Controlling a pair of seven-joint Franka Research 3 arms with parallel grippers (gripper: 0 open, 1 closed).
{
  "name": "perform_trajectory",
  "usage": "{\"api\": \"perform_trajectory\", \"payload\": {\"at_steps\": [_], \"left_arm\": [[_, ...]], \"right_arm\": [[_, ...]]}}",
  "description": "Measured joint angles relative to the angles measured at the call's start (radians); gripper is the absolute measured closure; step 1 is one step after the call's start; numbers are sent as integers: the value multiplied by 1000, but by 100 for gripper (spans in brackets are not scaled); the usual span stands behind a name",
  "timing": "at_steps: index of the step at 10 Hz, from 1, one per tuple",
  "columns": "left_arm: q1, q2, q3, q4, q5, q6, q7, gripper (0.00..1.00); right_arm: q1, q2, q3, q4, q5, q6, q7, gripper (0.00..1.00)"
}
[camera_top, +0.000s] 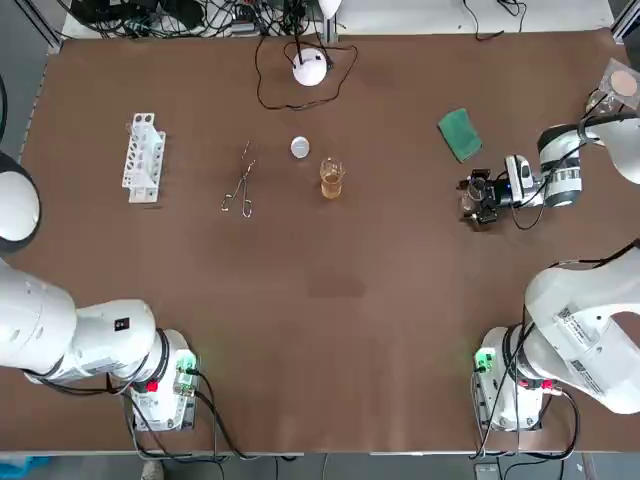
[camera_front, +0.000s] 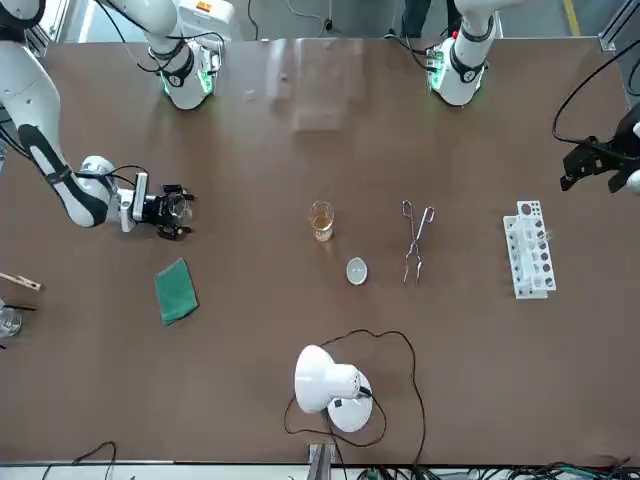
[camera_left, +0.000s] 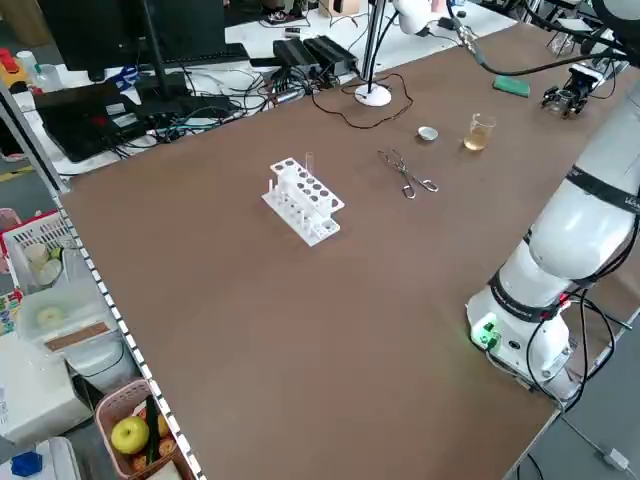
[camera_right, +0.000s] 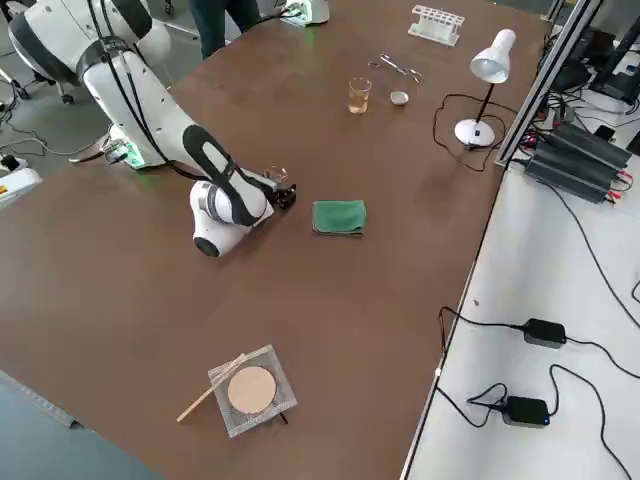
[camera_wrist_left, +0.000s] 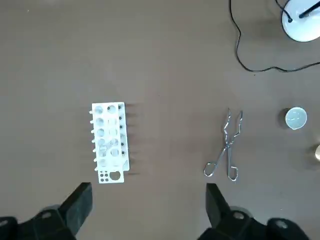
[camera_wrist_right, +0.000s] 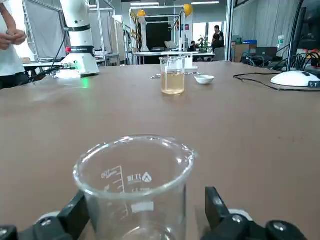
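My right gripper (camera_top: 478, 200) lies low over the table's right side, pointing toward the middle. It stands open around an empty glass beaker (camera_wrist_right: 135, 185), one finger on each side of the beaker. In the right wrist view a beaker of amber liquid (camera_wrist_right: 173, 75) stands farther off on the table. My left gripper (camera_front: 598, 160) hangs high over the left side, open and holding nothing. Below it, in the left wrist view, are a white test tube rack (camera_wrist_left: 110, 142) and metal tongs (camera_wrist_left: 227, 150).
A small white dish (camera_top: 300, 147) sits beside the amber beaker (camera_top: 331, 178). A green cloth (camera_top: 460, 134) lies just beyond my right gripper. A white desk lamp (camera_top: 310, 68) with its cable stands at the far edge. A wire mesh pad (camera_right: 251, 390) sits at the far right.
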Motion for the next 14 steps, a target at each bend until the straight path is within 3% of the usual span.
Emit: {"api": "perform_trajectory", "payload": {"at_steps": [8,14], "left_arm": [[0,0,-1,7,0,0,0,0],[0,0,-1,12,0,0,0,0]], "right_arm": [[2,0,-1,8,0,-56,25,0],[2,0,-10,10,-83,-68,24,0]]}}
